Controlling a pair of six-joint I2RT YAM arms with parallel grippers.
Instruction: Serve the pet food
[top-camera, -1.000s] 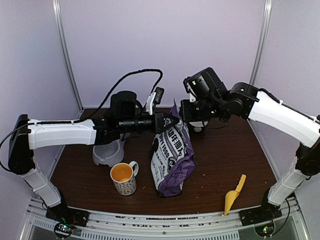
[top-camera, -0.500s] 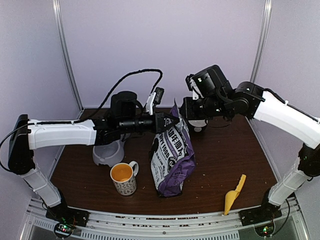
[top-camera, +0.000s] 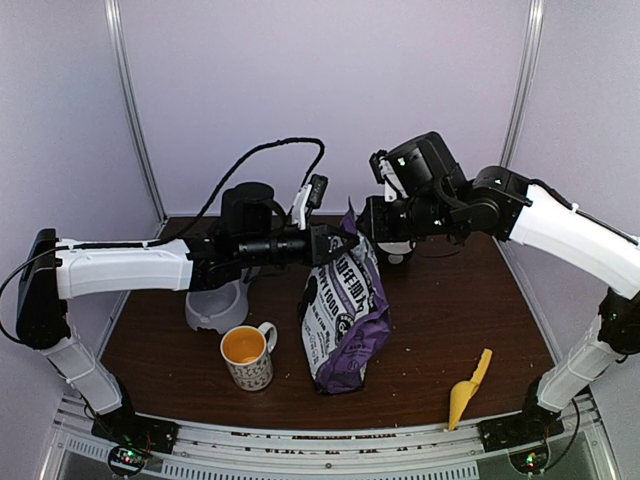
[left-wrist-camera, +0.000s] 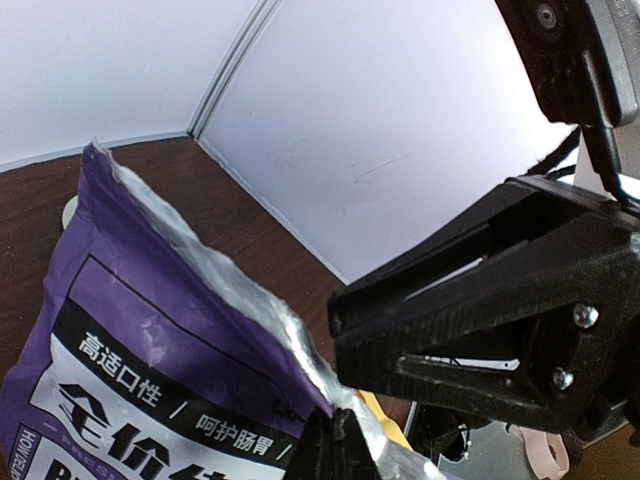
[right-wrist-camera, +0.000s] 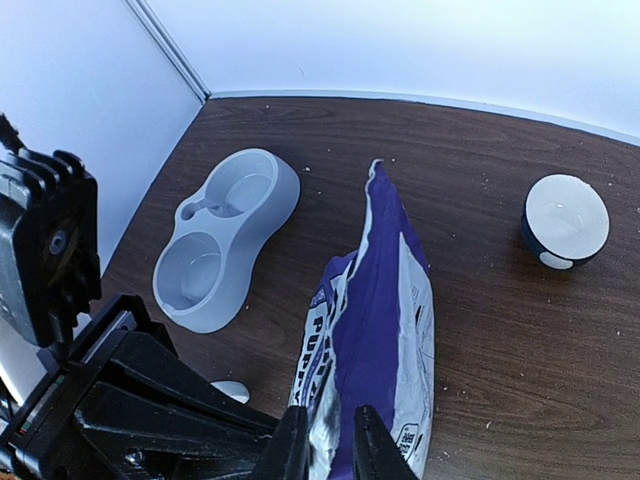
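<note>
Purple puppy food bag (top-camera: 345, 310) stands upright between my arms: left gripper (top-camera: 348, 243) pinches its top edge, right gripper (right-wrist-camera: 328, 448) straddles the opposite edge narrowly, grip uncertain.

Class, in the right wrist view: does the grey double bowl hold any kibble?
No, both wells of the grey double bowl show bare plastic.

Top external: high, far back from jaws, facing down. Wrist cameras: close behind own jaws. All share pet food bag (top-camera: 345, 320).
</note>
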